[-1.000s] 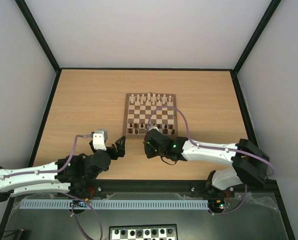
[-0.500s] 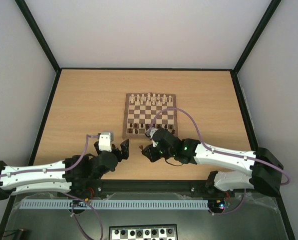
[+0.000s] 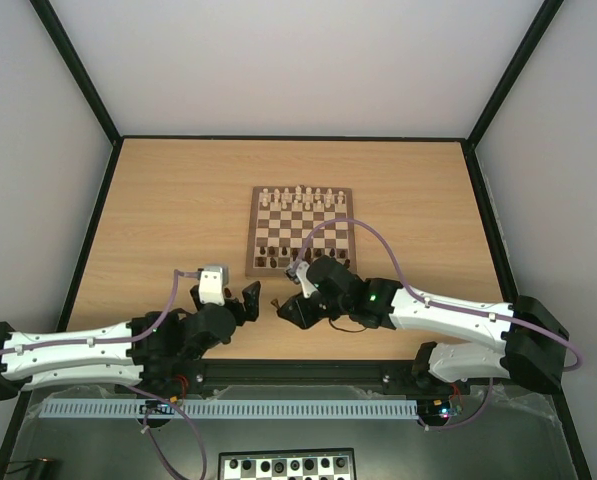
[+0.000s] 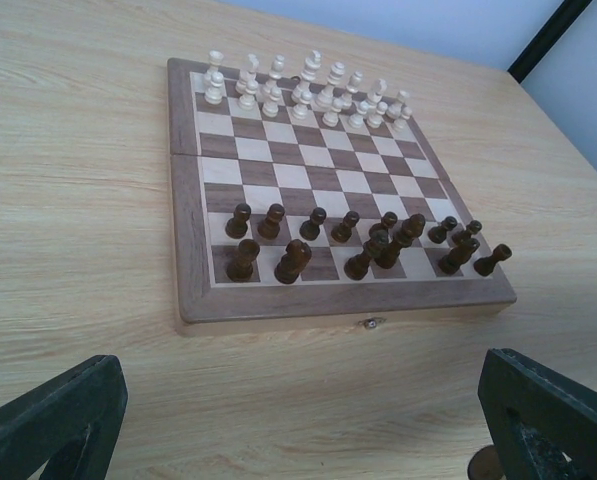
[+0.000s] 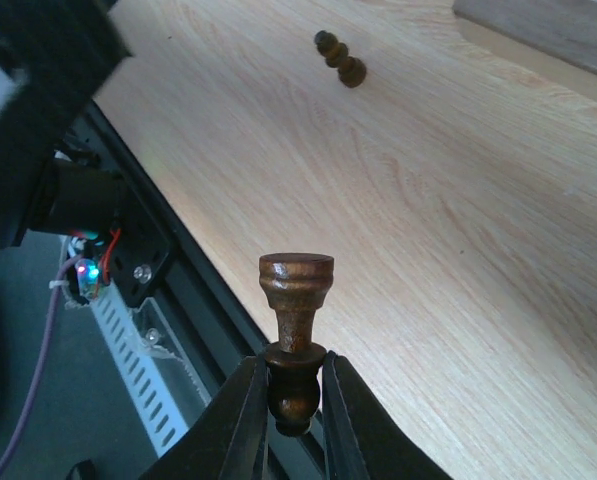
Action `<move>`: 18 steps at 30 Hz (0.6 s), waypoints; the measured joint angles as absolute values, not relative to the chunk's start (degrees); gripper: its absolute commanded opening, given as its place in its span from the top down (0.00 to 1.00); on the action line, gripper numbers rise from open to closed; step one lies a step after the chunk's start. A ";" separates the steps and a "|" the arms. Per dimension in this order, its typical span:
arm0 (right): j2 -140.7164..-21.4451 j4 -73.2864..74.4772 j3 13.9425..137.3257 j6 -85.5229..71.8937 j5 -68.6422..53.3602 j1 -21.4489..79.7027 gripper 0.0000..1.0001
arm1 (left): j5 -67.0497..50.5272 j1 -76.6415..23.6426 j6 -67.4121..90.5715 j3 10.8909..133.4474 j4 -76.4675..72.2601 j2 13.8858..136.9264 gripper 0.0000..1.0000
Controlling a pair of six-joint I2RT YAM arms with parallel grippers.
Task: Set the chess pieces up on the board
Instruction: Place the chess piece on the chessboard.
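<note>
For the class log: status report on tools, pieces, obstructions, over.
Left tool open, empty. Right tool shut on dark chess piece, off the board. Loose piece lying on table.

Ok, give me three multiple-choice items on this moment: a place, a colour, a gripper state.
1. Where is the loose dark piece? A on a dark square; B on the bare table; C atop a cream piece.
2. What colour is the held piece in the right gripper? A cream; B white; C dark brown.
3. The left gripper is: A open, empty; B shut on a pawn; C shut on a cable.
Answers: B, wood grain surrounds it; C, brown shows in its grip; A, its fingers stand wide apart.
</note>
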State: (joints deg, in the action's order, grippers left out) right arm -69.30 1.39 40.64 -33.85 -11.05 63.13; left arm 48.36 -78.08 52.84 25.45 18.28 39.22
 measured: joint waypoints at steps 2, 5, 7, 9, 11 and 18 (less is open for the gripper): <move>-69.30 1.06 40.64 -33.85 -12.38 63.16 0.84 | 48.23 -78.08 53.12 25.45 18.22 39.97 0.01; -69.32 0.51 40.64 -33.85 -14.33 63.13 0.84 | 48.23 -78.06 53.52 25.45 18.17 41.21 0.00; -69.32 -0.08 40.64 -33.85 -15.70 63.13 0.84 | 48.21 -78.06 53.69 25.45 18.02 41.93 0.01; -69.32 -0.34 40.64 -33.82 -16.80 63.13 0.84 | 48.14 -78.06 53.84 25.45 17.65 42.22 0.00; -69.32 -0.40 40.64 -33.82 -17.89 63.13 0.84 | 48.03 -78.06 53.84 25.45 17.41 42.30 0.00; -70.41 -1.74 40.64 -33.63 -20.97 63.16 0.84 | 47.97 -77.58 53.82 25.45 17.23 42.72 0.04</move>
State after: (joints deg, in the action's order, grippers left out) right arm -70.41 -1.74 40.64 -33.63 -20.97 63.16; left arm 47.97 -77.58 53.82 25.45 17.23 42.72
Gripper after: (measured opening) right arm 0.158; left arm 0.993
